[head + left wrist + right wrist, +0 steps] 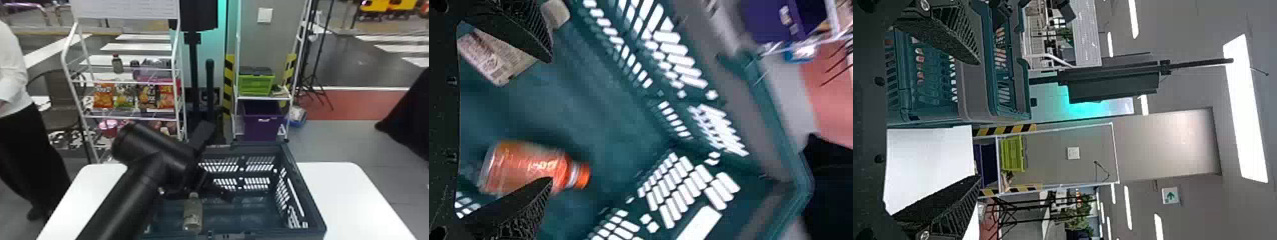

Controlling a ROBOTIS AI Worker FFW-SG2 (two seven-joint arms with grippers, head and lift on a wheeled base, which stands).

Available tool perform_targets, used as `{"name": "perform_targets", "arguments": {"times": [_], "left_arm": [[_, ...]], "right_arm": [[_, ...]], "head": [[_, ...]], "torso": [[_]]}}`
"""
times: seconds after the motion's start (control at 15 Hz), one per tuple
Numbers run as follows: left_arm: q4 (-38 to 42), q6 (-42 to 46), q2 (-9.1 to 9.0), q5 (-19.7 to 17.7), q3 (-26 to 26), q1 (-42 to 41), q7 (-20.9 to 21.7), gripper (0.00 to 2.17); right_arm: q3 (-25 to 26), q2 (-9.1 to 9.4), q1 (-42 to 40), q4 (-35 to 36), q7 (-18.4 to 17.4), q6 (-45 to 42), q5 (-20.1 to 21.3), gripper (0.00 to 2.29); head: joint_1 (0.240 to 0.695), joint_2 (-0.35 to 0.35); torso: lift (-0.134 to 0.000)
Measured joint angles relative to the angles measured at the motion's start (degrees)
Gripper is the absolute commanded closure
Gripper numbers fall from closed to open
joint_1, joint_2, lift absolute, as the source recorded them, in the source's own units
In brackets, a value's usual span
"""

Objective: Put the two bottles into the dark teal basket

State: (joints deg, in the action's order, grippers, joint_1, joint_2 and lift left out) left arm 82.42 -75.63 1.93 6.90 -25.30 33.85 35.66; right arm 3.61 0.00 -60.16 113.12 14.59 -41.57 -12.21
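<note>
My left gripper (197, 191) is inside the dark teal basket (301, 188) in the head view, above a pale, clear bottle (193, 214). In the left wrist view that gripper (552, 120) stands open, its fingers apart. An orange bottle (524, 169) with an orange cap lies on the basket floor (579, 115), partly behind one finger; the pale bottle (499, 56) with a whitish cap is partly covered by the other. The right gripper (978, 120) is open and holds nothing; the basket (928, 105) stands beyond it, outside its fingers.
The basket rests on a white table (344, 191), with bare tabletop on either side. Behind it stand a snack rack (127, 81) and a shelf holding a green crate (256, 83) and a purple bin (261, 124).
</note>
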Motion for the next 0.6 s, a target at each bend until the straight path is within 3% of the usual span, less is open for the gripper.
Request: {"name": "perform_targets", "arguments": {"times": [0.27,0.6], "left_arm": [[15.4,-0.4,0.46,-3.4,12.0,-8.0,-4.7,0.07],[34.8,-2.6,0.66,-12.5,24.2,-20.1,-10.9,0.1]], "right_arm": [[0.0,0.0,-0.3,2.3,0.0,4.4,0.2,0.06],[0.8,0.0,-0.6,4.9,0.0,8.3,0.2,0.06]], "head": [[0.499,0.0],[0.499,0.0]], "torso": [[0.0],[0.0]]}}
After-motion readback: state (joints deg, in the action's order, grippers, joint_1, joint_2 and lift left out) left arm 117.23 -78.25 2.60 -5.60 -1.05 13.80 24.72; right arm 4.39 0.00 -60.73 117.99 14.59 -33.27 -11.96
